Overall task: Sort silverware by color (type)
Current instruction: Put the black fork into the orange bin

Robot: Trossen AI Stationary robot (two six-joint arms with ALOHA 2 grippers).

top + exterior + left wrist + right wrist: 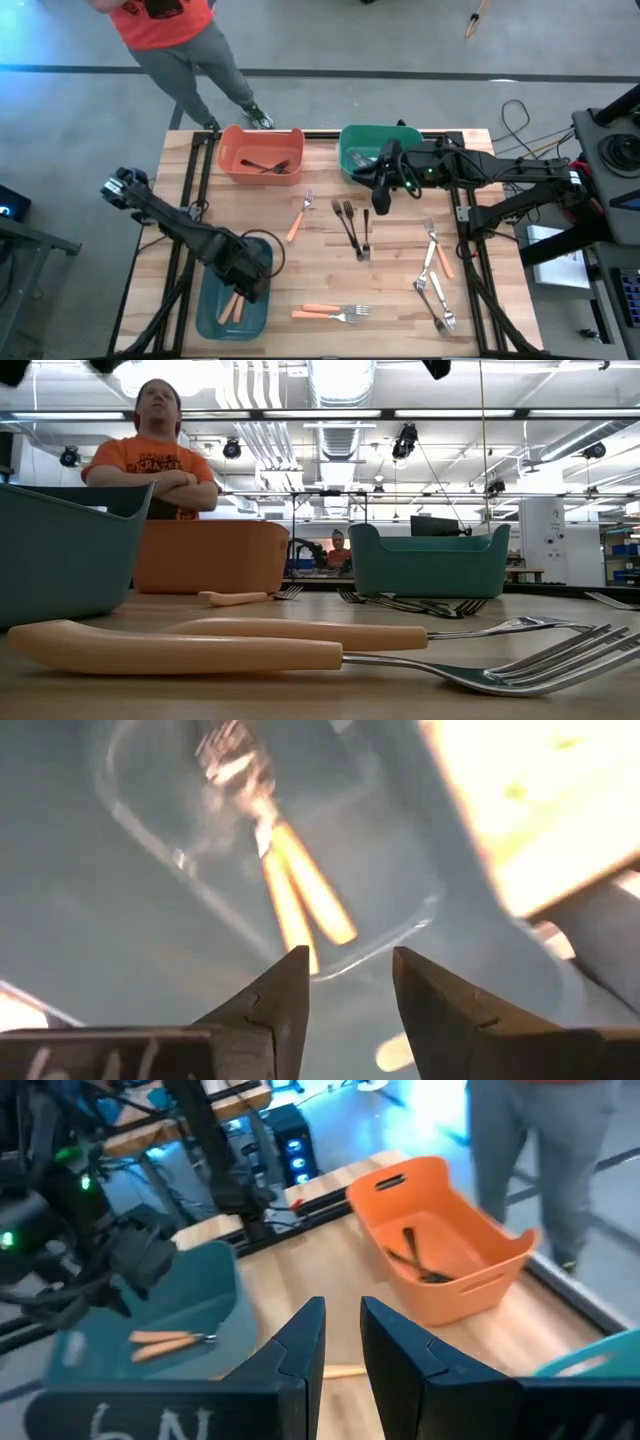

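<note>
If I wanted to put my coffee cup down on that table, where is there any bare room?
Bare wood lies between the orange bin and the left arm, and at the near edge between the blue bin and the orange-handled forks. The middle is crowded with black forks, and the right side with silver utensils. The right gripper hangs by the green bin.

The high view looks straight down on the whole counter (pixel 330 270). The low view sits at counter height, very near two orange-handled forks (pixel 300 645), and faces the room behind. The left wrist view looks closely down into the blue bin (pixel 150 920). The right wrist view faces across the counter toward the orange bin (pixel 440 1255), which the high and low views also show.
</note>
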